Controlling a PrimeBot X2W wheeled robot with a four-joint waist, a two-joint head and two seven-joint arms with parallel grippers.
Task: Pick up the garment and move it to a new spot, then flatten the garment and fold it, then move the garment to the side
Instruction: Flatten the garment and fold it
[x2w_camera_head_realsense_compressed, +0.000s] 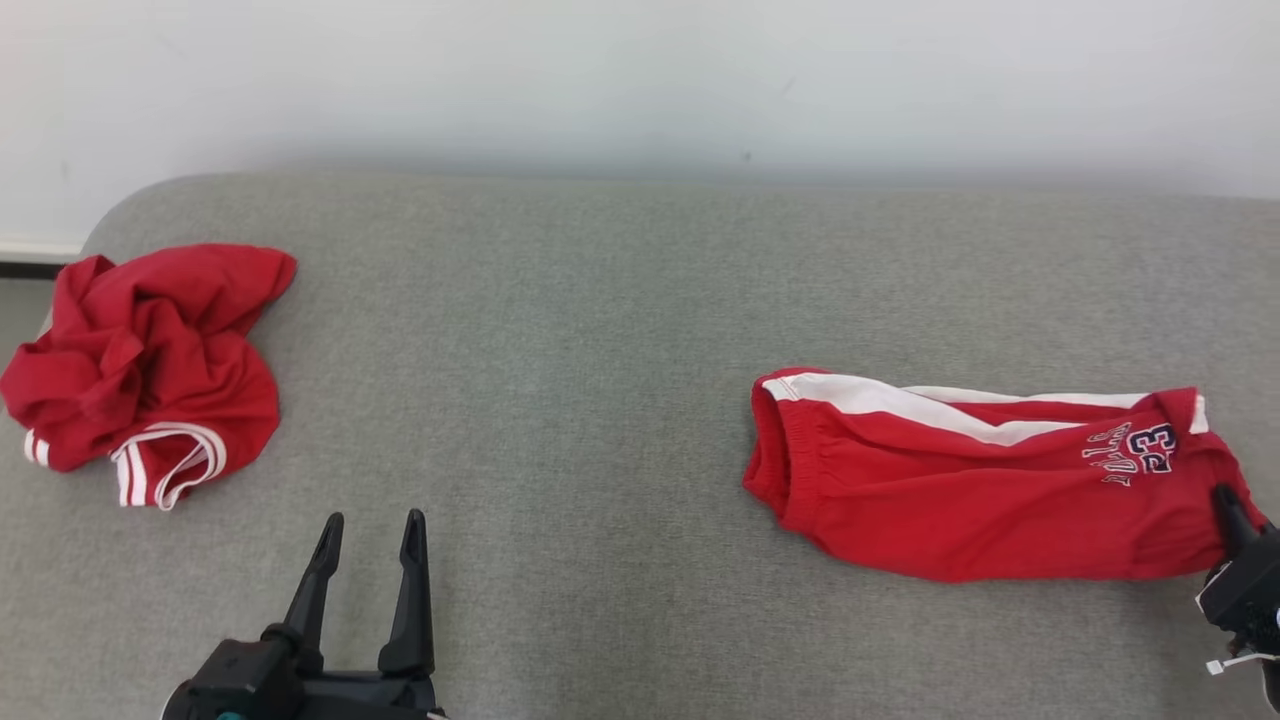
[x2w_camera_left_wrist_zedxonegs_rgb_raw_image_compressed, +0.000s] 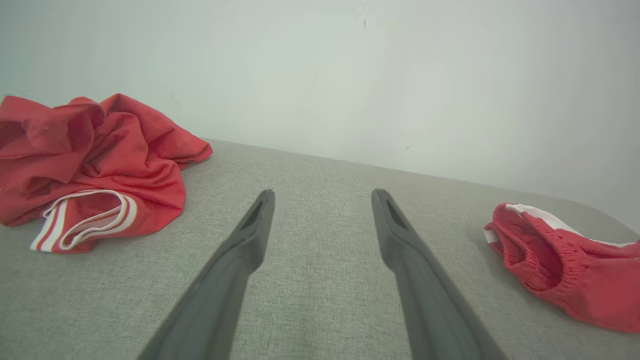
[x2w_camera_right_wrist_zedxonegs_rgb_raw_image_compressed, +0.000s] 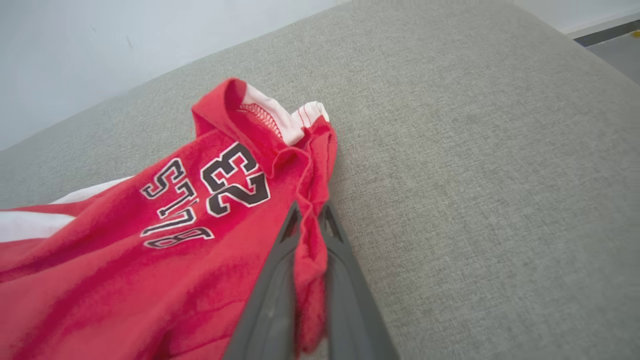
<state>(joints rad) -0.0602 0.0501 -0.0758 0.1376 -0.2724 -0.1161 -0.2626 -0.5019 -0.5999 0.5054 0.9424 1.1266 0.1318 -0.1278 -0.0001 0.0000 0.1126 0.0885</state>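
Note:
The garment (x2w_camera_head_realsense_compressed: 960, 490) is a pair of red shorts with white side stripes and a "23" print. It lies folded lengthwise at the right of the grey padded surface (x2w_camera_head_realsense_compressed: 600, 330). My right gripper (x2w_camera_head_realsense_compressed: 1224, 497) is at the shorts' right end. In the right wrist view this gripper (x2w_camera_right_wrist_zedxonegs_rgb_raw_image_compressed: 310, 212) is shut on a pinch of the red hem beside the print on the shorts (x2w_camera_right_wrist_zedxonegs_rgb_raw_image_compressed: 150, 250). My left gripper (x2w_camera_head_realsense_compressed: 372, 522) stands open and empty near the front edge, far from the shorts. The left wrist view has its fingers (x2w_camera_left_wrist_zedxonegs_rgb_raw_image_compressed: 250, 240) spread over bare fabric, with the shorts' waistband (x2w_camera_left_wrist_zedxonegs_rgb_raw_image_compressed: 565, 270) off to the right.
A second red garment (x2w_camera_head_realsense_compressed: 150, 360) with white-striped trim lies crumpled at the far left (x2w_camera_left_wrist_zedxonegs_rgb_raw_image_compressed: 90, 160), close to the surface's rounded corner. A pale wall runs behind the surface. The surface's right edge drops off well beyond the right gripper.

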